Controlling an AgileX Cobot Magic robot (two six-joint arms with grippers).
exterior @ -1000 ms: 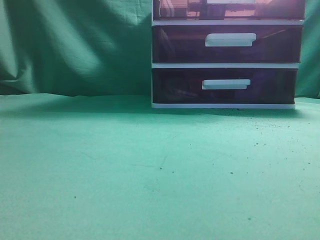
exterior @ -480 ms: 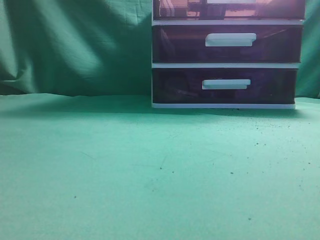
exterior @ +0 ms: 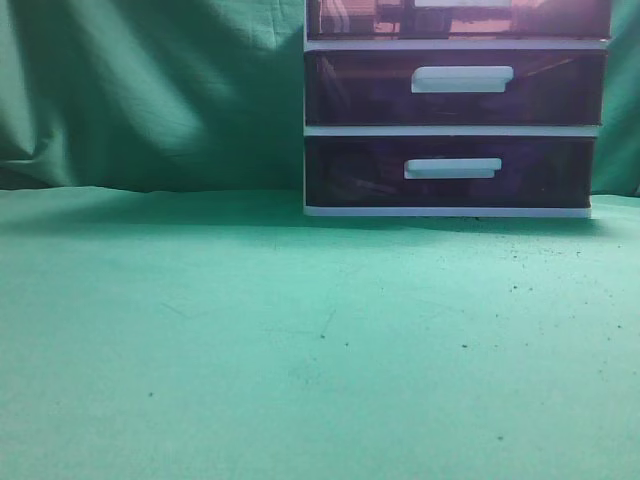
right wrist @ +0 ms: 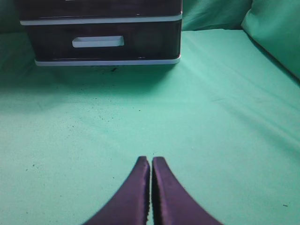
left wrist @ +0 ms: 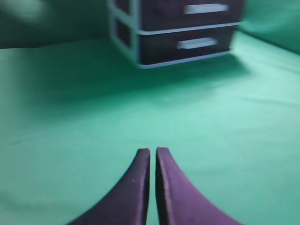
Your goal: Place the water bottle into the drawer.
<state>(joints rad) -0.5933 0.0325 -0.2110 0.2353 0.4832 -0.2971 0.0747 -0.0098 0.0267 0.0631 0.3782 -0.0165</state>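
Observation:
The white-framed drawer unit point(exterior: 304, 120) stands at the back right of the green cloth. Only the lower strip of the drawer point(exterior: 350, 20), the uppermost one, shows at the top edge of the exterior view; blurred light shapes show through its translucent front. I see no water bottle in any view. My left gripper point(left wrist: 153, 150) is shut and empty, low over the cloth, well away from the unit point(left wrist: 136, 47). My right gripper point(right wrist: 151, 158) is shut and empty, in front of the unit point(right wrist: 108, 61). Neither gripper shows in the exterior view.
The middle drawer point(exterior: 350, 90) and the lowest drawer point(exterior: 350, 172) are closed, each with a white bar handle. Green cloth point(exterior: 300, 330) covers the table and hangs as a backdrop behind it. A raised fold of cloth point(right wrist: 276, 33) lies at the far right.

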